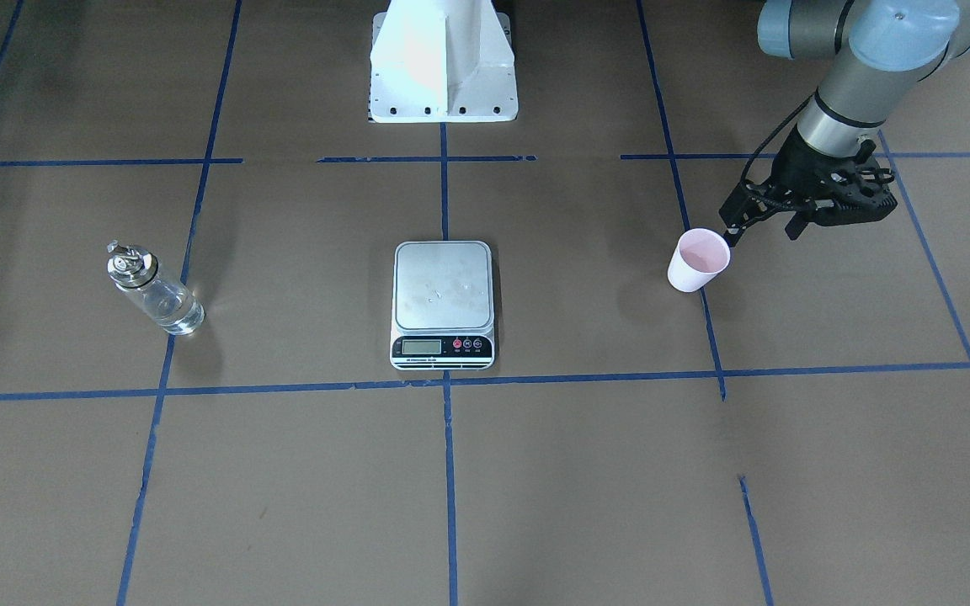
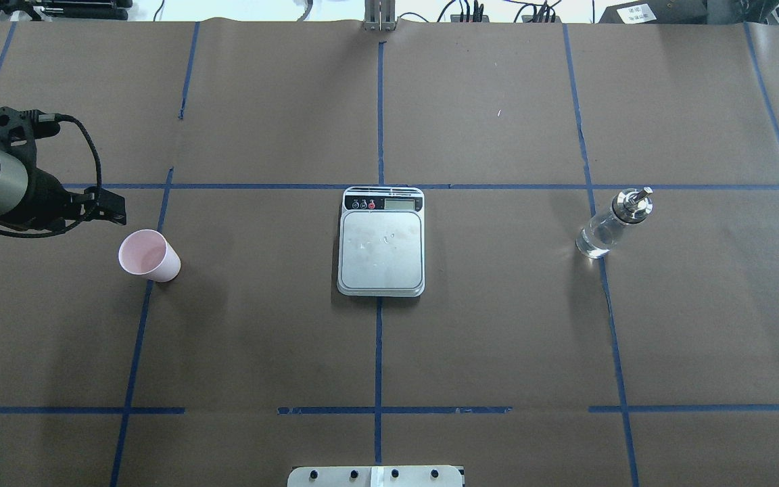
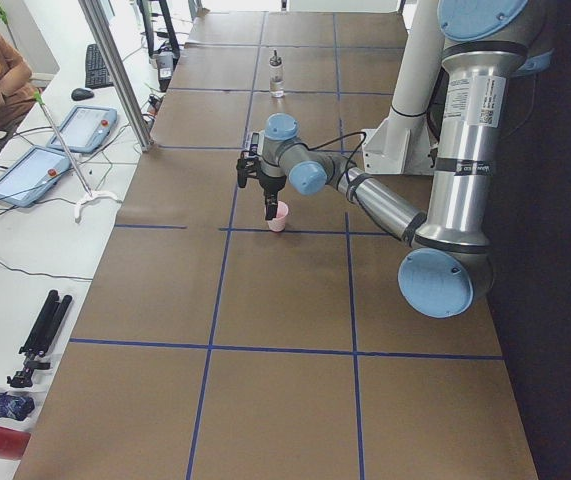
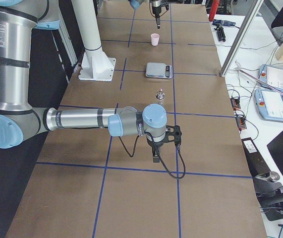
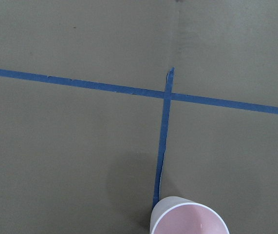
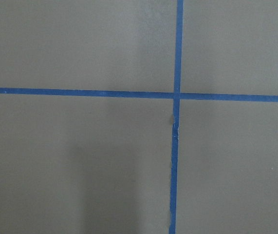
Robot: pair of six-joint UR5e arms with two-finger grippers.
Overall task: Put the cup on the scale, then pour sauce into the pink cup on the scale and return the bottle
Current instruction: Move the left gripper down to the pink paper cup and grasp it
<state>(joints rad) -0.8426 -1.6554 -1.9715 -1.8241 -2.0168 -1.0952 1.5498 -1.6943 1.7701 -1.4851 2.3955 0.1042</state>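
Note:
The pale pink cup [image 1: 698,261] stands upright and empty on the table at my left [image 2: 149,256]. It also shows at the bottom edge of the left wrist view [image 5: 190,219]. My left gripper [image 1: 761,229] hovers just beside and above the cup, open and not touching it [image 2: 109,206]. The steel scale [image 1: 443,286] lies at the table's middle with a bare platform [image 2: 381,250]. The clear glass bottle [image 1: 154,290] with the metal spout stands on my right side [image 2: 609,226], holding clear liquid. My right gripper [image 4: 153,153] shows only in the exterior right view, over bare table near the bottle [image 4: 159,95]; I cannot tell whether it is open or shut.
Brown paper with blue tape lines [image 2: 379,338] covers the table. The robot's white base [image 1: 443,76] stands at the table's near edge, behind the scale. A side bench with tablets [image 3: 25,170] and a metal post [image 3: 115,70] lies beyond the far edge.

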